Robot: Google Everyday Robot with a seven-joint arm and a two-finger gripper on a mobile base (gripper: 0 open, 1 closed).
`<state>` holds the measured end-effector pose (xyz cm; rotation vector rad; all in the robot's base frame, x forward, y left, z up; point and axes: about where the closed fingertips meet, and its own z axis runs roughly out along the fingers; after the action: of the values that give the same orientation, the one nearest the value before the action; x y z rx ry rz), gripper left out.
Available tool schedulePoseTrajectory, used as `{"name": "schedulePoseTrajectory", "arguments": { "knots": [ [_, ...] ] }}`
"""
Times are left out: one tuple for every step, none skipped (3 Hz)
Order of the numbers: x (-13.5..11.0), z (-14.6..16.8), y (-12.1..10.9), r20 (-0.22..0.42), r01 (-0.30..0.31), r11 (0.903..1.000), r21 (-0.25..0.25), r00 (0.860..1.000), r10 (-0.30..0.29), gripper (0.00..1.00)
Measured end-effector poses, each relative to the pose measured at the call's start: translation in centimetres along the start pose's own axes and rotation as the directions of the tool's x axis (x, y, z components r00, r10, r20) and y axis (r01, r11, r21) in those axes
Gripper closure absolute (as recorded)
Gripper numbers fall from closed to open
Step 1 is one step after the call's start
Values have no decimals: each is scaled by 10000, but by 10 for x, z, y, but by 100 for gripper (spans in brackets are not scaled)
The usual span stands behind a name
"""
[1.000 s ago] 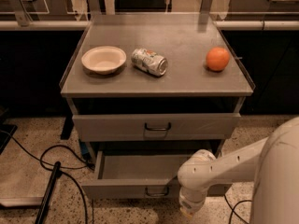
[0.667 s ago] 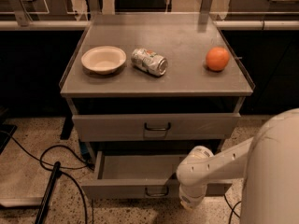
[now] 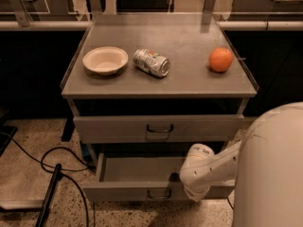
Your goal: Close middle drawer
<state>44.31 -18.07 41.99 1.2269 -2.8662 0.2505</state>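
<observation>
The middle drawer (image 3: pixel 142 191) is pulled out below the top drawer (image 3: pixel 118 128). Its shallow grey tray (image 3: pixel 137 168) is open to view, and its slim front carries a small dark wire handle (image 3: pixel 158 193). My white arm (image 3: pixel 202 167) reaches in from the lower right and ends at the right part of this drawer's front. The gripper (image 3: pixel 193 193) sits at the drawer front edge, right of the handle, mostly hidden behind the arm's wrist. The lowest drawer is out of view.
On the cabinet top (image 3: pixel 189 79) stand a white bowl (image 3: pixel 105 60), a crushed can (image 3: pixel 151 62) on its side and an orange (image 3: pixel 220 59). Black cables (image 3: pixel 57 164) and a dark bar (image 3: pixel 47 197) lie on the speckled floor to the left. My body fills the lower right corner.
My arm's wrist has shifted slightly up and to the right at the drawer front, and my body takes up more of the lower right. The drawer looks as far out as before.
</observation>
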Motion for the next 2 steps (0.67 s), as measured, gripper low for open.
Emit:
{"name": "schedulePoseTrajectory", "arguments": {
  "knots": [
    [-7, 1, -15, 144, -263, 9988, 418, 9996, 257, 84],
    [-7, 2, -15, 155, -284, 9986, 451, 9995, 278, 59]
  ]
}}
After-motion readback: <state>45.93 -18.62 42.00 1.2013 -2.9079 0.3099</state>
